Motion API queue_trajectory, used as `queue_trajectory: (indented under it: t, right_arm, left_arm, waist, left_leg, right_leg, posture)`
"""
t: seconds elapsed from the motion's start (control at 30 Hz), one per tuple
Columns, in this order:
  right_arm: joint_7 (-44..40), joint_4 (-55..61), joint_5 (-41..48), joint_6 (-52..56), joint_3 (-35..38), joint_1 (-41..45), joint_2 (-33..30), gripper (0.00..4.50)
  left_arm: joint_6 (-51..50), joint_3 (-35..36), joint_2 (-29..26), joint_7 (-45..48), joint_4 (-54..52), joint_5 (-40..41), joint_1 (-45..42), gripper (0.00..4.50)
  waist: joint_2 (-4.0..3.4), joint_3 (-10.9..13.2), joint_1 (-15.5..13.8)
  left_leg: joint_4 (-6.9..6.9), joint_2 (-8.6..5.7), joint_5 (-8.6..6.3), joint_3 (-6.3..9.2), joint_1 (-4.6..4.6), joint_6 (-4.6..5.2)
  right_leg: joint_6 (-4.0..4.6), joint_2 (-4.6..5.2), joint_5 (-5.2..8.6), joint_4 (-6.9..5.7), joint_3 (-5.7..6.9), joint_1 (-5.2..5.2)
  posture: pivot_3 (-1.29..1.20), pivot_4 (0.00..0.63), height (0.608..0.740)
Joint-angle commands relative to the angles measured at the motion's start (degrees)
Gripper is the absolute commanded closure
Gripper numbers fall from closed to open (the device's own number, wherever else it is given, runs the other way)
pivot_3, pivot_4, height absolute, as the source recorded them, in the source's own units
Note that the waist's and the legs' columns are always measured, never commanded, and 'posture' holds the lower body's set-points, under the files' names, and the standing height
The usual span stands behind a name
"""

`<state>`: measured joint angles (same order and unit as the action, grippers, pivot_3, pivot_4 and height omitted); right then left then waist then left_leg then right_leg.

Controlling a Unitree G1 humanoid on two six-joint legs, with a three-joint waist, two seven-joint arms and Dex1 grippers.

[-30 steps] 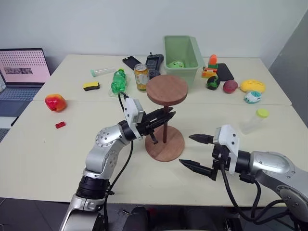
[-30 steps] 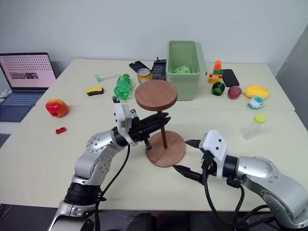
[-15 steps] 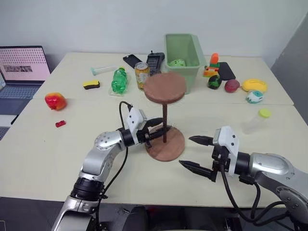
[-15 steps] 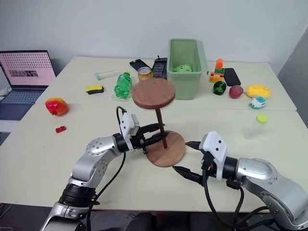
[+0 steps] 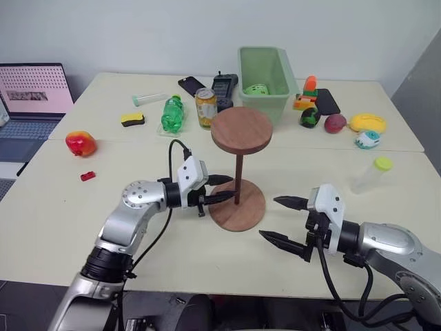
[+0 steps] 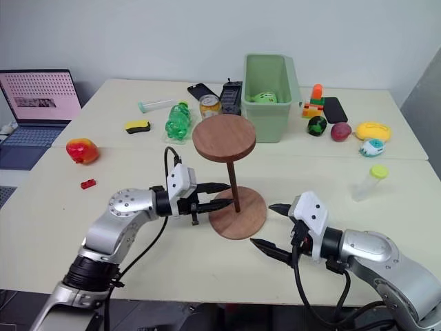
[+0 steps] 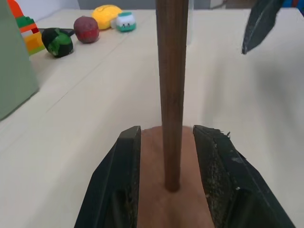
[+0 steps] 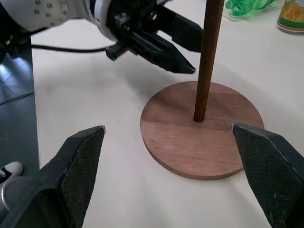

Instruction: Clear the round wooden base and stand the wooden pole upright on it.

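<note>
A: From the head views, we see the wooden pole (image 5: pixel 238 178) standing upright on the round wooden base (image 5: pixel 238 205), its disc end up, on the near part of the table (image 5: pixel 55 221). Our left pincer (image 5: pixel 222 189) sits level just left of the pole, its two fingers parted and touching nothing.

B: And our right pincer (image 5: pixel 283 220) hangs to the right of the base, fingers spread wide, holding nothing. Farther back we see a green bin (image 5: pixel 264 73), a can (image 5: pixel 204 108), a green bottle (image 5: pixel 171 115) and a red fruit (image 5: pixel 80 143).

A: In the left wrist view, the pole (image 7: pixel 171 90) rises between our own black fingers (image 7: pixel 121 185) with a gap on each side, so the pincer is open around it, not gripping. The base (image 7: pixel 156 199) lies under the fingers.

B: In the right wrist view, our fingers (image 8: pixel 78 161) stand far apart, well short of the base (image 8: pixel 202 128). The pole (image 8: pixel 208 57) is planted at its centre, and the left pincer (image 8: pixel 183 45) points toward the pole from the other side, just beside it.
</note>
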<state>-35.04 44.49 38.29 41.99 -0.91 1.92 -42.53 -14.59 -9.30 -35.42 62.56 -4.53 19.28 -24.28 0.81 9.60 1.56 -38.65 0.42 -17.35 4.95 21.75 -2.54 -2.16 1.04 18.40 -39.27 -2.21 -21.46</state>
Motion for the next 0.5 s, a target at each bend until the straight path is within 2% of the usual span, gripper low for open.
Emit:
queue_trajectory:
  t: [0.03, 0.13, 0.23, 0.37, 0.5]
  right_arm:
    - [-3.4, -0.8, 0.2, -2.3, 4.8, 0.0, -2.5, 0.04]
    - [-6.0, -2.1, 0.4, -3.3, 7.5, -0.3, -4.7, 0.04]
    - [-8.2, -3.3, 0.4, -4.2, 9.7, -0.5, -6.3, 0.04]
    - [-13.8, -5.7, 2.1, -5.4, 15.8, -0.7, -10.2, 0.04]
    - [-16.6, -7.0, 2.9, -6.0, 18.7, -1.2, -11.7, 0.04]
  left_arm:
    - [-4.2, 1.8, -8.1, 6.0, -4.4, 1.1, -0.5, 2.69]
    - [-5.6, 5.2, -12.0, 5.9, -5.8, 1.9, 1.2, 2.69]
    - [-7.7, 8.8, -13.1, 2.9, -6.2, 2.4, 2.2, 2.69]
    - [-8.6, 16.5, -17.9, 3.0, -3.4, 2.7, 7.3, 2.69]
    - [-7.4, 21.5, -19.7, 1.6, -2.1, 2.1, 12.2, 2.69]
  waist:
    - [-0.03, 0.1, 0.1]
    - [-0.06, 0.1, 0.1]
    - [-0.07, 0.1, 0.0]
    - [-0.08, 0.1, 0.1]
    - [-0.08, 0.1, 0.1]
  left_leg:
    - [0.03, 0.00, 0.00, -0.03, -0.04, 0.00]
    - [0.12, 0.01, 0.00, -0.03, -0.04, 0.01]
    - [0.20, 0.02, 0.00, -0.03, -0.03, 0.01]
    - [0.27, 0.03, 0.00, -0.05, -0.01, 0.01]
    - [0.44, 0.06, 0.00, -0.09, -0.09, 0.01]
  right_leg:
    - [0.00, 0.00, 0.00, 0.00, 0.00, 0.01]
    - [0.00, 0.00, 0.00, 0.07, -0.01, 0.01]
    - [0.00, 0.02, 0.00, 0.18, -0.02, 0.01]
    - [0.00, 0.03, 0.00, 0.19, -0.04, -0.03]
    - [0.00, 0.06, 0.00, 0.22, -0.06, -0.05]
  posture:
    - [0.00, 0.150, 0.740]
    - [0.00, 0.150, 0.740]
    - [0.00, 0.150, 0.740]
    - [0.00, 0.150, 0.740]
    - [0.00, 0.150, 0.740]
